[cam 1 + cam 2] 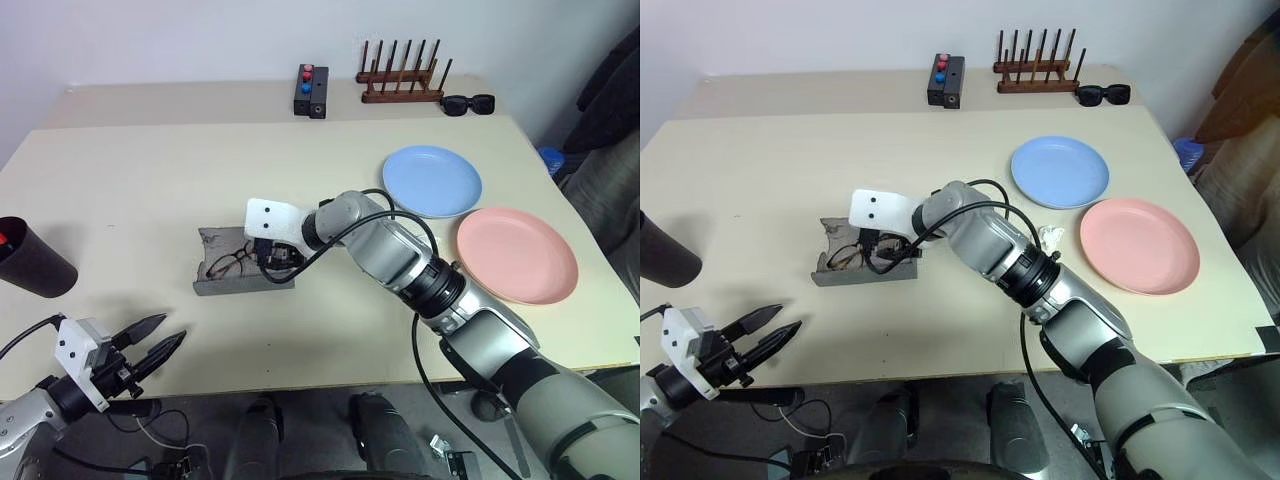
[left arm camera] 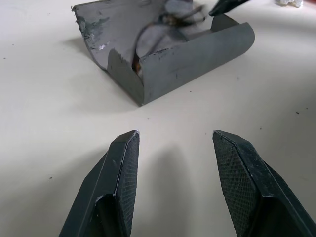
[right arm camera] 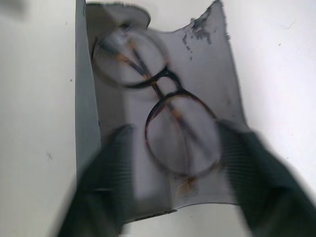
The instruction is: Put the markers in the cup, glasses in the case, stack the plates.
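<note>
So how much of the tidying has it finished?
At least one marker already sits in the cup. The glasses lie in the open case, with the right end effector open over them; the lid isn't closed. The blue plate and pink plate are side by side, unstacked.

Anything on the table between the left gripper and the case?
No. The left wrist view shows bare table between the left gripper and the case, which holds the glasses.

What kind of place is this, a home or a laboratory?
Probably a test room or lab, not a lived-in home. A plain beige table stands against a bare white wall, with a few props laid out: two plates, a wooden rack and a black box with buttons.
</note>
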Motion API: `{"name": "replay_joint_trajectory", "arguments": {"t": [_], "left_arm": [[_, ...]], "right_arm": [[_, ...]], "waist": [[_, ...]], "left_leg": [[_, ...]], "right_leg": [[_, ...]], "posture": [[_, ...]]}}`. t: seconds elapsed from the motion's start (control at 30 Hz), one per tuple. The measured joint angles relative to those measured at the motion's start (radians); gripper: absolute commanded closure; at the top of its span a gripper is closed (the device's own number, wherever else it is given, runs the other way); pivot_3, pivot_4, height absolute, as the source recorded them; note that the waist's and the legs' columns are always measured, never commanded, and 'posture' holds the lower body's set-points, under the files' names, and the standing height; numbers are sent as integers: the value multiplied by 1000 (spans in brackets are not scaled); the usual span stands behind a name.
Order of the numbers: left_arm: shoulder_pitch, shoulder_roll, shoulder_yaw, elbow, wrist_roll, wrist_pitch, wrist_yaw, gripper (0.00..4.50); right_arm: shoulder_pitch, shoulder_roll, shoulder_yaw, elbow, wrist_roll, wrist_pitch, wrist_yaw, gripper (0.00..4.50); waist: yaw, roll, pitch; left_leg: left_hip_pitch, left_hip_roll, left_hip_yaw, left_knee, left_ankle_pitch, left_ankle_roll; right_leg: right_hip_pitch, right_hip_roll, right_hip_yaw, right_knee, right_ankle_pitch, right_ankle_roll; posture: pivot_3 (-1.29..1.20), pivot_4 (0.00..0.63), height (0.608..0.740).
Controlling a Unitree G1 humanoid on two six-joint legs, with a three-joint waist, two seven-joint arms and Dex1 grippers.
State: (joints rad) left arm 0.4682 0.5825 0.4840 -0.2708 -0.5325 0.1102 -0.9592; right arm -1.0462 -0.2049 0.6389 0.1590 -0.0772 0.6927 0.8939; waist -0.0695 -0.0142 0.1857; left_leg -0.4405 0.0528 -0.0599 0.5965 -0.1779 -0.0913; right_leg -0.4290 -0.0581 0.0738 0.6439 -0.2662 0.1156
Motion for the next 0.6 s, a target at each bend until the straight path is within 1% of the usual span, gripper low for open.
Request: {"name": "replay_joint_trajectory", "arguments": {"t": [0.13,0.2,0.23,0.37,0.4,0.6], "left_arm": [[-4,2,0,-1,0,1,4,2102],[-11,6,0,-1,-1,8,6,2102],[-14,8,0,-1,-1,11,7,2102],[-28,12,0,-9,-2,26,17,2102],[-31,14,0,-11,-2,32,20,2102],[-63,12,1,2,-4,25,17,2102]], "right_arm": [[0,5,-69,-24,36,21,3,1096],[0,6,-101,-39,54,23,3,1608],[0,8,-118,-43,62,23,2,1942],[0,10,-153,-45,72,8,-8,4022],[1,11,-153,-41,72,-6,-10,4460],[28,29,-138,14,43,-159,-35,4460]], "waist": [[0,0,0],[0,0,0],[0,0,0],[0,0,0],[0,0,0],[-1,0,0]], "left_leg": [[1,0,0,0,0,0],[1,0,0,0,0,0],[1,0,0,0,0,0],[1,0,0,0,0,0],[1,0,0,0,0,0],[1,0,0,0,0,0]], "right_leg": [[0,0,0,2,0,0],[0,0,0,2,0,0],[0,0,0,2,0,0],[0,0,0,2,0,0],[0,0,0,2,0,1],[0,0,0,3,0,1]], "posture": [[0,150,740],[0,150,740],[0,150,740],[0,150,740],[0,150,740],[0,150,740]]}}
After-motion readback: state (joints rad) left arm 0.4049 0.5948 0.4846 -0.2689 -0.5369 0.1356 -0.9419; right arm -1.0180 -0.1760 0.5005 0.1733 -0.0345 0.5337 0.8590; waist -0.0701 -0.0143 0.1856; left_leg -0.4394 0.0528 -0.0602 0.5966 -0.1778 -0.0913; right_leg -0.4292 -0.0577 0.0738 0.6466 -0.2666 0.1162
